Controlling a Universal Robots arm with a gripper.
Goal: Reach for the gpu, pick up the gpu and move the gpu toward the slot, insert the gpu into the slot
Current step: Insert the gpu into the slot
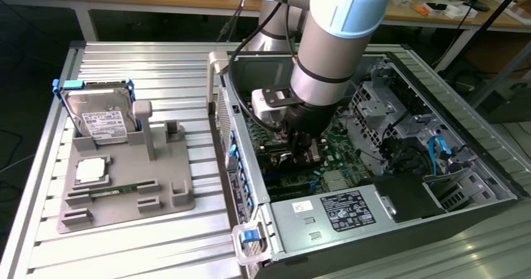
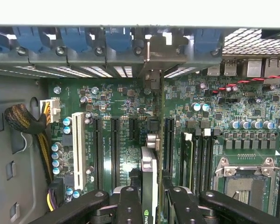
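Looking at this one, we'd say the risky part is all about alignment. The gripper (image 2: 151,198) is partway closed, with its fingers (image 2: 128,198) clamped on either face of the gpu (image 2: 149,168). The card is held edge-on, low over the motherboard (image 2: 126,100) inside the case (image 1: 464,117). In the exterior view that puts it roughly at 3 o'clock from the hard drive (image 1: 101,120) parked on the tray outside. The slot itself is hidden under the card's edge, so we can't tell whether the contacts have started in or are just hovering above.

What we think could bite us:

- The card looks like it's sitting between two long black slots (image 2: 115,149), with memory sticks (image 2: 186,158) close on one side. A small sideways offset and the edge would land on plastic or on small parts instead of in the connector. Push then, and the board flexes.
- The metal bracket (image 2: 154,58) is right up at the rear frame, next to the blue clips (image 2: 74,37). If its tab catches there, that end would hang up and the card would tilt.
- It's a pinch on a thin flat card. Any resistance could make it slide or twist between the fingers, so we'd end up with one end seated and the other not.
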